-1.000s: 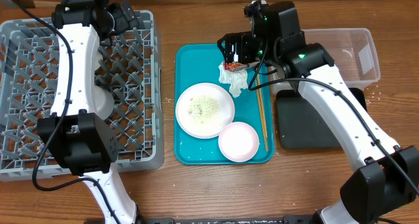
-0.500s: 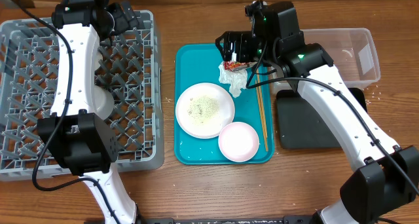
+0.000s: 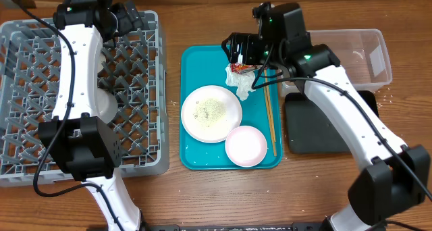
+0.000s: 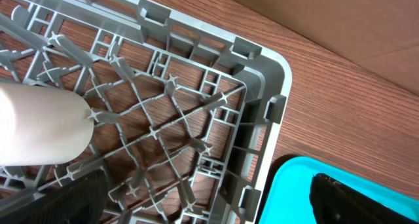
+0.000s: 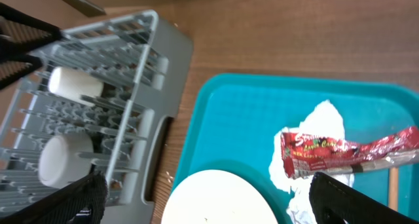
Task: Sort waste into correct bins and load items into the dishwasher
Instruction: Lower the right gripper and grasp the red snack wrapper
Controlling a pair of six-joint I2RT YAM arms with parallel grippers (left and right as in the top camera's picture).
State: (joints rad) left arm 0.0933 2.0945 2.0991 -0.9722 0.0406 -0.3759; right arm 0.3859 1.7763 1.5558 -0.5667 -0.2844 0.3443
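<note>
While both tools stand wide open, the teal serving tray [image 3: 202,62] carries a white plate [image 3: 196,126] of rice-like grains [image 3: 210,109], a small pale bowl [image 3: 246,146], a crumpled napkin [image 3: 243,86], chopsticks [image 3: 270,119] and a red snack wrapper [image 5: 347,152] whose lettering is too blurred to read.

- Left of tray: dish rack [image 3: 135,69] holding a white cup [image 5: 75,83] and a bowl [image 5: 62,160]. Left tool [image 4: 209,201] is over its corner.
- Right of tray: clear tub [image 3: 378,35] and black tray [image 3: 317,130].
- Right tool [image 5: 209,198] is over the wrapper.

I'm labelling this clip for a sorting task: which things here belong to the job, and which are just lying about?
Job: napkin, red wrapper, plate with rice grains, small bowl, clear tub, black tray, dish rack.
Lying about: teal tray, chopsticks.
</note>
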